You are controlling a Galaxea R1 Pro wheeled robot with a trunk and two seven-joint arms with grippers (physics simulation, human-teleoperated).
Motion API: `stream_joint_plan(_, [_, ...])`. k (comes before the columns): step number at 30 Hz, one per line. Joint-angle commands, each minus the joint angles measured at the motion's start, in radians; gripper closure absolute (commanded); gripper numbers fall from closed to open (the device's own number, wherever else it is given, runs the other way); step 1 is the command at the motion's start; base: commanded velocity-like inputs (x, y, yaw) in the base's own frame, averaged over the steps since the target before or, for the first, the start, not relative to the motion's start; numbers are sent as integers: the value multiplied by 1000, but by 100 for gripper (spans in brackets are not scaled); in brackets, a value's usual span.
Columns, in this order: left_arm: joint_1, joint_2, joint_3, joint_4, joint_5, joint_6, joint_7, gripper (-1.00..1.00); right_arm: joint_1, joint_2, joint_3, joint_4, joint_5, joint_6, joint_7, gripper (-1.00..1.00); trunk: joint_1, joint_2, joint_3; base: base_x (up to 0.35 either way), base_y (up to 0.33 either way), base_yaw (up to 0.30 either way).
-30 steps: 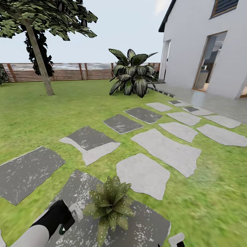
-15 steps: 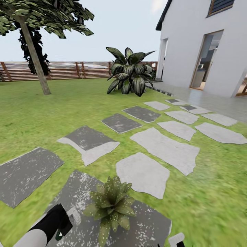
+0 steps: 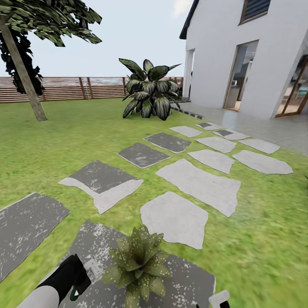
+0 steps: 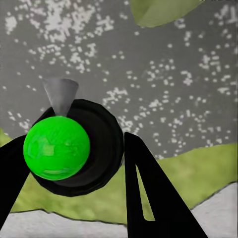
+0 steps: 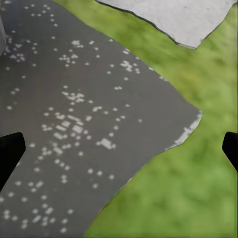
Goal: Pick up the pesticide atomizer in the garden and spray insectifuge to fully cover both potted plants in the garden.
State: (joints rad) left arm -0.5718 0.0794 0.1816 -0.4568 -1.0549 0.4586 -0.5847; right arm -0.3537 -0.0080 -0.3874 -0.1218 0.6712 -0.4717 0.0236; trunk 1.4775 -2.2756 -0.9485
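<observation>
While the left gripper is clamping the slim, dark, likely light and slippery pesticide atomizer around its body beside the speckled potted plant near the dark grey stepping stone's edge, the right gripper is hanging with jaws spread wide.

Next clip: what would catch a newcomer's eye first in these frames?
Probably the small potted plant, a spiky green rosette on the speckled dark stepping stone right in front of the robot, with the left gripper just beside it. That gripper holds the pesticide atomizer, seen end-on in the left wrist view with a bright green ball over it. Farther off, a big dark striped plant stands by the white house.
</observation>
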Motion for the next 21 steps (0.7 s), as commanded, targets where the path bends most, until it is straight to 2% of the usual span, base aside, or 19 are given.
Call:
stream_joint_plan(1, [0, 0, 7, -2, -8, 4, -8, 100, -1, -1, -8, 1, 7, -4, 2, -100, 0, 0, -1, 0, 0, -219])
stream_joint_plan(4, [0, 4, 6, -2, -7, 6, -19, 100, -1, -1, -8, 1, 7, -4, 2, -100, 0, 0, -1, 0, 0, -228])
stream_joint_plan(9, [-13, 9, -10, -12, -24, 11, -243, 100, -1, -1, -8, 1, 7, -4, 2, -100, 0, 0, -1, 0, 0, -35])
stream_joint_plan(10, [-12, 10, -14, -7, -41, 28, -285, 100, -1, -2, -8, 1, 7, -4, 2, -100, 0, 0, -1, 0, 0, -2])
stream_joint_plan(13, [-8, 9, -17, -2, -107, 73, -332, 100, -1, -3, -8, 1, 7, -4, 2, -100, 0, 0, -1, 0, 0, 0])
stream_joint_plan(14, [-8, 9, -17, -3, -142, 78, -365, 100, -1, -3, -8, 1, 7, -4, 2, -100, 0, 0, -1, 0, 0, 0])
stream_joint_plan(15, [-7, 9, -16, -7, -206, 82, -414, 100, -1, -3, -8, 1, 7, -4, 2, -100, 0, 0, -1, 0, 0, 0])
stream_joint_plan(16, [-8, 10, -14, -15, -247, 85, -438, 100, -1, -3, -8, 1, 7, -4, 2, -100, 0, 0, -1, 0, 0, 0])
stream_joint_plan(21, [-15, 4, -13, -18, -256, 97, -437, 100, -1, -4, -7, 2, 8, -4, 3, -100, 0, 0, -1, 0, 0, 0])
